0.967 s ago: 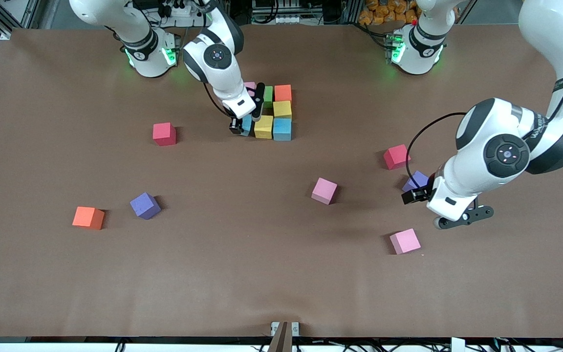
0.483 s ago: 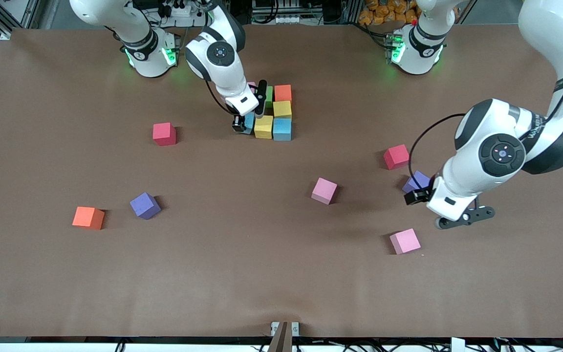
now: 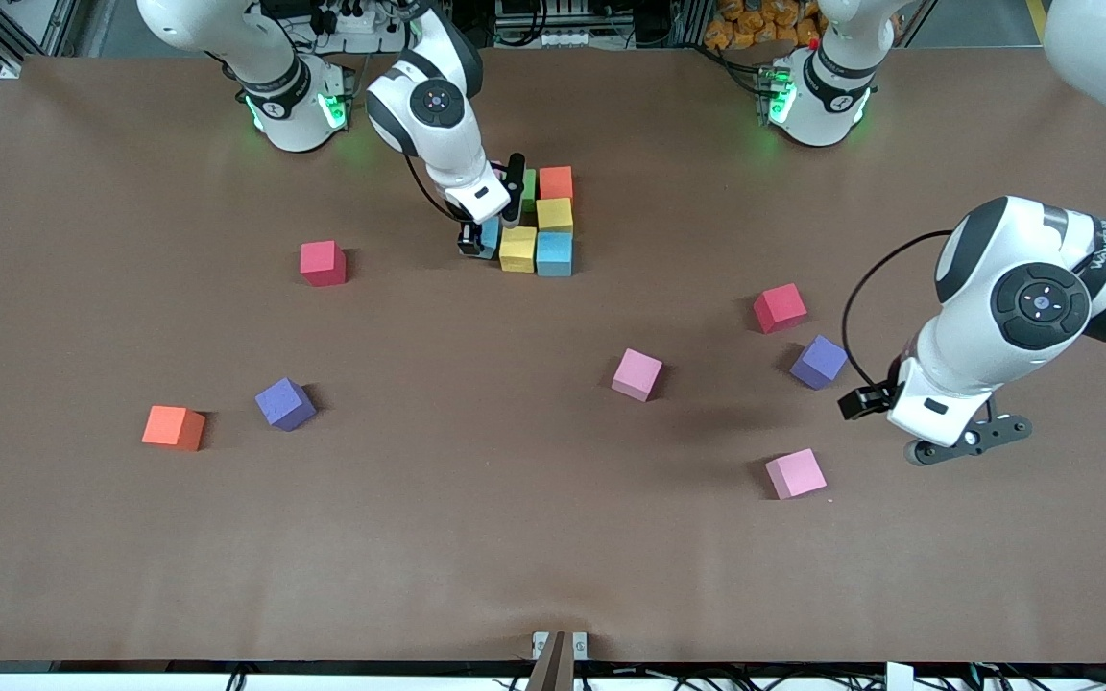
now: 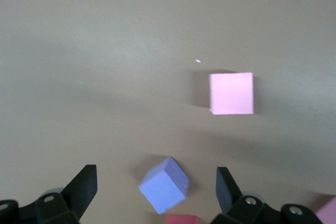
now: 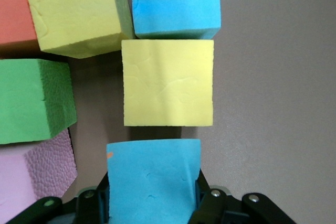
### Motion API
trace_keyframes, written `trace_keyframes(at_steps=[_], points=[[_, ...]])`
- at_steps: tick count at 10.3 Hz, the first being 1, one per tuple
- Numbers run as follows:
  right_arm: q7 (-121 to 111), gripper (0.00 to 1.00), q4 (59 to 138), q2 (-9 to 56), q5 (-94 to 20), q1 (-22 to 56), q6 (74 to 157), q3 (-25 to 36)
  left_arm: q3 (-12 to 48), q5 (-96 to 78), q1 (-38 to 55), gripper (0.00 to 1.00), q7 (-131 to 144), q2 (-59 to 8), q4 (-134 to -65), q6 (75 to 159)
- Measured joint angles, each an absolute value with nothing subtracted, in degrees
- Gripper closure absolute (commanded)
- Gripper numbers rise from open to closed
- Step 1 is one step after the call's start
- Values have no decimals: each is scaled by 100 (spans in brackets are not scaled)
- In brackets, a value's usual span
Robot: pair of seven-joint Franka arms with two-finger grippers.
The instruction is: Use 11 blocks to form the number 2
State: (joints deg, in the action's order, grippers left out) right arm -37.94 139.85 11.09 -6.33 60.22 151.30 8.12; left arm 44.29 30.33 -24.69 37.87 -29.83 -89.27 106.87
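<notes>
The right pincer (image 3: pixel 488 238) is closed on a light blue block (image 5: pixel 153 182), holding it just beside a yellow block (image 3: pixel 517 249) in the cluster of blocks near the right arm's base. That cluster also has a green block (image 3: pixel 527 182), an orange block (image 3: pixel 556 181), a second yellow (image 3: pixel 554 214) and a second light blue (image 3: pixel 554 253).

The left pincer (image 4: pixel 156 190) hangs wide open and empty over the brown desk (image 3: pixel 476 537), near a purple block (image 3: pixel 818 361) and a pink block (image 3: pixel 795 473).
</notes>
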Motion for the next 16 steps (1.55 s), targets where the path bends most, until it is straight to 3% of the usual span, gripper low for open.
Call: trace_keyframes(at_steps=[2,6,8,13,16], points=[[-3794,68,14013,1105,-633,6027,15317,812,3857,2921,-2140,0,3136,-2781,-8945,10593],[-3794,68,14016,1082,-633,6027,15349,828,1610,1524,-580,0,1741,-2041,-9098,10578],[-3794,68,14022,1076,-633,6026,15349,840,1067,1365,-135,0,1585,-1804,-9214,10578],[-3794,68,14142,1015,-634,5996,15341,887,921,913,22,0,1178,-1764,-9237,10579],[-3793,68,14344,519,-634,5961,15103,954,918,903,25,0,1177,-1807,-9245,10578]])
